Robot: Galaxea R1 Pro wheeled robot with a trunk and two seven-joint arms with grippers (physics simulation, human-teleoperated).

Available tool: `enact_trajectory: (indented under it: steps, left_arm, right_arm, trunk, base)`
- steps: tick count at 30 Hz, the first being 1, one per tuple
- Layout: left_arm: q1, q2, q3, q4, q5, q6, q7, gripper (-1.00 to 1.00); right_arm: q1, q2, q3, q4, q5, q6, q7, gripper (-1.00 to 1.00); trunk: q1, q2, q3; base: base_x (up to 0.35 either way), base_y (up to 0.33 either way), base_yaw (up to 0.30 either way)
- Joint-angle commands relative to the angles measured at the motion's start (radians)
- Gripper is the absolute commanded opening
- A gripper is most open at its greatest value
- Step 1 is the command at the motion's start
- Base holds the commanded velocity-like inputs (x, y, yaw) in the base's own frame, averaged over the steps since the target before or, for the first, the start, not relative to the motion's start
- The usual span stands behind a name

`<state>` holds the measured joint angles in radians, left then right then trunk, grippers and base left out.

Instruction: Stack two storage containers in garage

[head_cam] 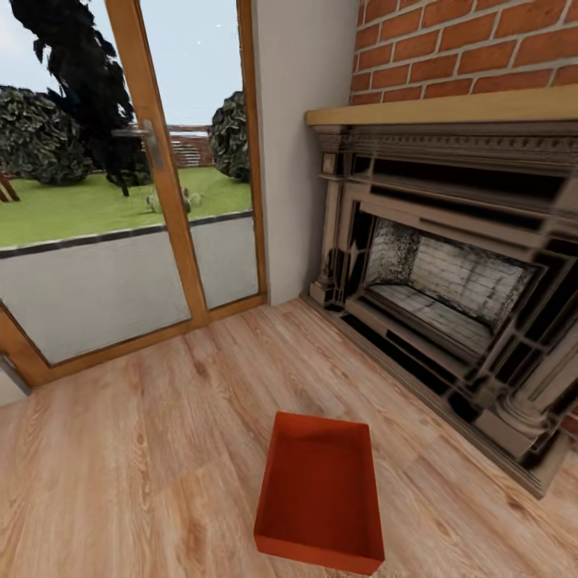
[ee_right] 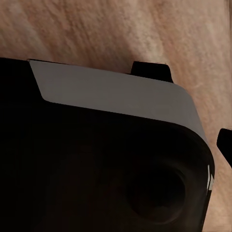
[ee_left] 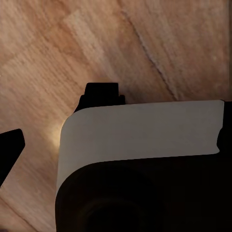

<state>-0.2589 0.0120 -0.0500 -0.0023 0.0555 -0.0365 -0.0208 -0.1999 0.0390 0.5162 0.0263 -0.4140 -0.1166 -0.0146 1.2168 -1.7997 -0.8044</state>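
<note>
left end effector [ee_left: 53, 121] over wood flooring [ee_left: 145, 43], fingers apart

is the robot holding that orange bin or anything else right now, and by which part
Nothing is held. The storage container sits alone on the wood floor by the fireplace, with no gripper touching it.

Light wood-plank floor [head_cam: 144, 449] carries one orange-red container [head_cam: 321, 494], apparently empty.

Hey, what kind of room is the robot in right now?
Most likely a living room: a brick-faced fireplace, light wood-plank floor and a glazed door onto a garden. One orange-red storage container sits on the floor.
</note>
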Motion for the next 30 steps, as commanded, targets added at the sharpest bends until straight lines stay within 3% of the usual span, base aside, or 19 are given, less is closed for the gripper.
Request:
enact_trajectory:
  steps: [1, 14, 30]
  left_arm:
    - [0.000, 0.000, -0.005, 0.001, 0.006, -0.003, -0.002, 1.00]
    - [0.000, 0.000, -0.005, 0.001, 0.006, -0.003, -0.002, 1.00]
    - [0.000, 0.000, -0.005, 0.001, 0.006, -0.003, -0.002, 1.00]
  right_arm:
    - [-0.001, 0.001, 0.008, 0.003, -0.008, -0.005, -0.001, 1.00]
    - [-0.001, 0.000, 0.008, 0.003, -0.008, -0.003, -0.002, 1.00]
    - [-0.001, 0.001, 0.009, 0.003, -0.008, -0.003, -0.002, 1.00]
  trunk:
    - [0.000, 0.000, -0.001]
    - [0.000, 0.000, -0.001]
    - [0.000, 0.000, -0.001]
  base:
    - [0.000, 0.000, -0.246]
    - [0.016, 0.000, -0.192]
    - [0.283, 0.000, -0.002]
